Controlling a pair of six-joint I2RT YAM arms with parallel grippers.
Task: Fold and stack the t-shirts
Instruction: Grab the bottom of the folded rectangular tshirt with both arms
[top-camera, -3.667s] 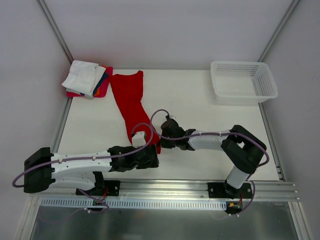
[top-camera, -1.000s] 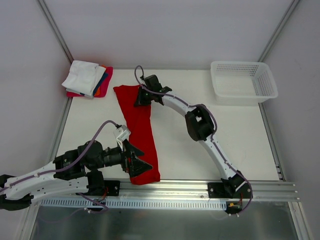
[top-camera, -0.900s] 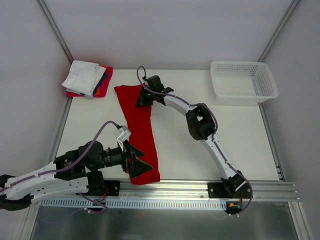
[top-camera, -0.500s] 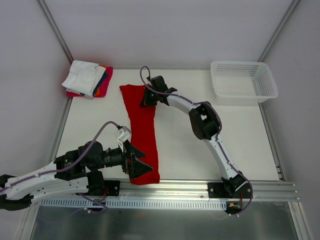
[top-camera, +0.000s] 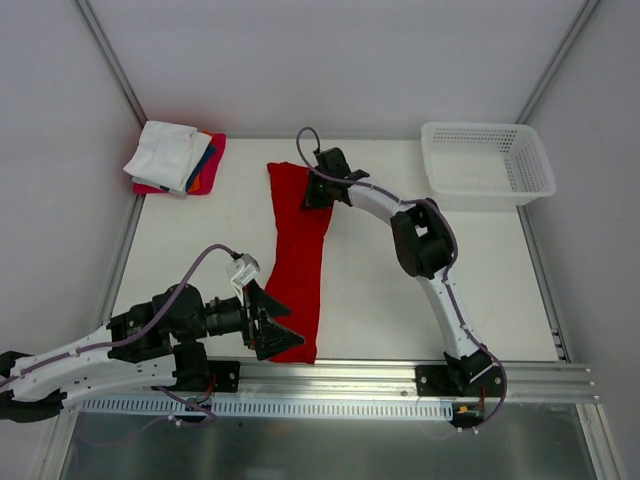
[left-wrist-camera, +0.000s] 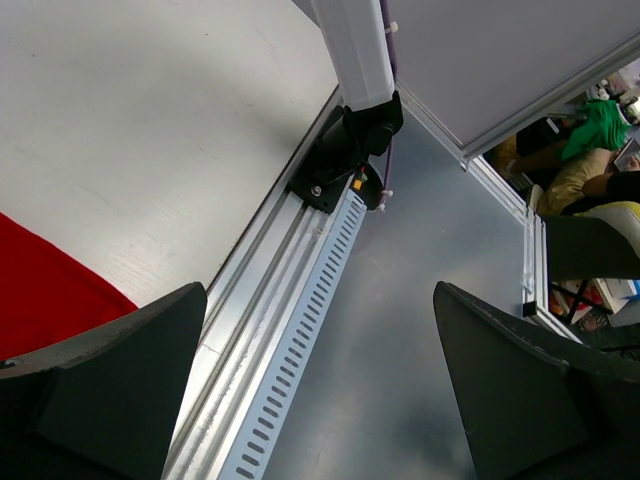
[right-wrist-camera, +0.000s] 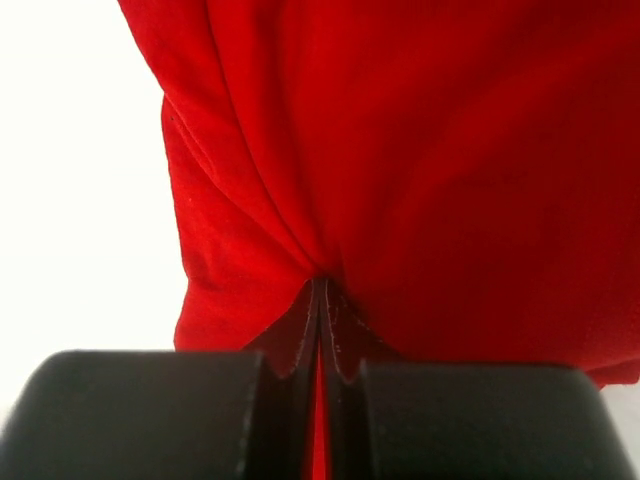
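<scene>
The red t-shirt (top-camera: 300, 260) runs lengthwise far-to-near on the bench (top-camera: 400, 290), far end pinched by the right pincer (top-camera: 316, 191), near hem just beside the spread left pincer (top-camera: 277, 326).

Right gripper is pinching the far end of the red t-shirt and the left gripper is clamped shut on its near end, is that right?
Not quite: the left gripper stands wide open at the near end, gripping nothing, as the left wrist view shows. The right gripper is pinching the far end of the red t-shirt.
</scene>
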